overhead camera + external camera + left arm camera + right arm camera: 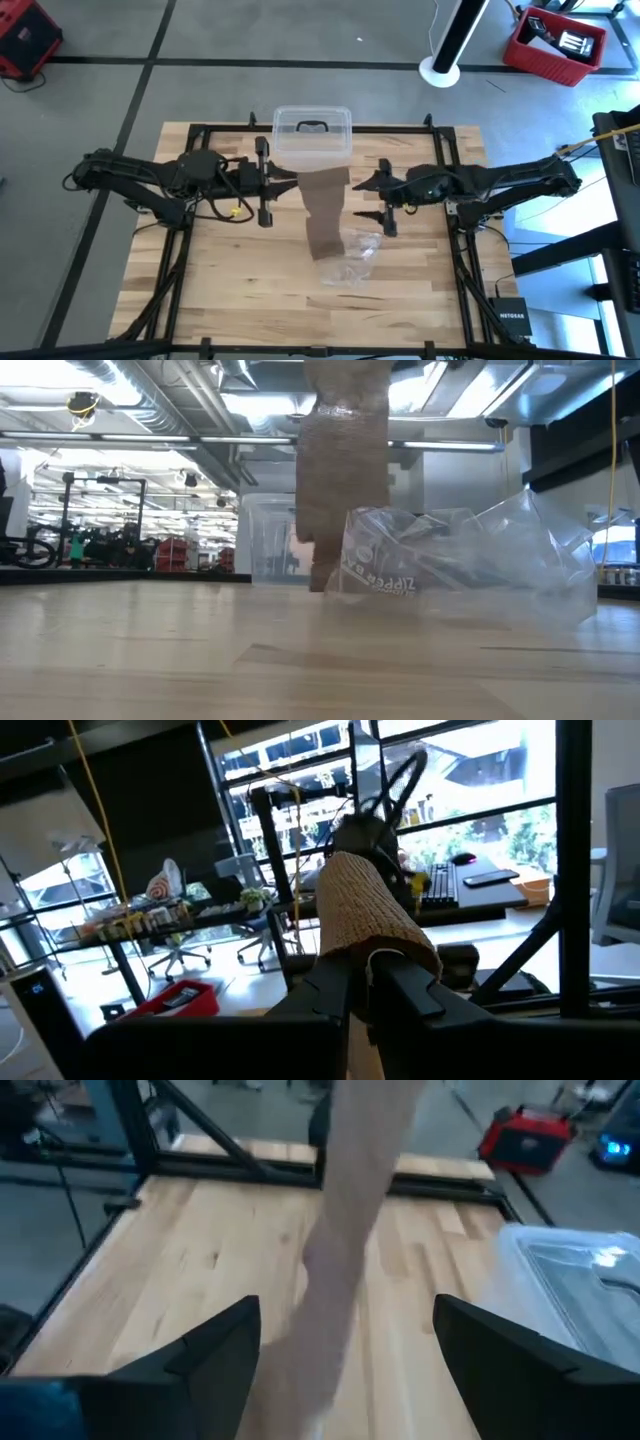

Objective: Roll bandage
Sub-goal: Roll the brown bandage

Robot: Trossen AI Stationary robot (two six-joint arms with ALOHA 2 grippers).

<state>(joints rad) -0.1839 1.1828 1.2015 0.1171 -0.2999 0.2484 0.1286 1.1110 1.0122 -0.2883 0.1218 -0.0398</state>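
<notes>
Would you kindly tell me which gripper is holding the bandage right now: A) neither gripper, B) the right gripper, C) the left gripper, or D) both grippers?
C: the left gripper is clamped on the upper end of the bandage, while the right gripper is open, with the strip hanging untouched between its fingers.

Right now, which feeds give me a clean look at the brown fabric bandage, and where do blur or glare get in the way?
High view: sharp, the dull brown fabric bandage reads clearly. Low view: bandage soft, bright ceiling lights behind, crinkled clear plastic bag covering its lower part. Left wrist view: weave crisp above the left tool, windows backlit. Right wrist view: bandage blurred.
</notes>
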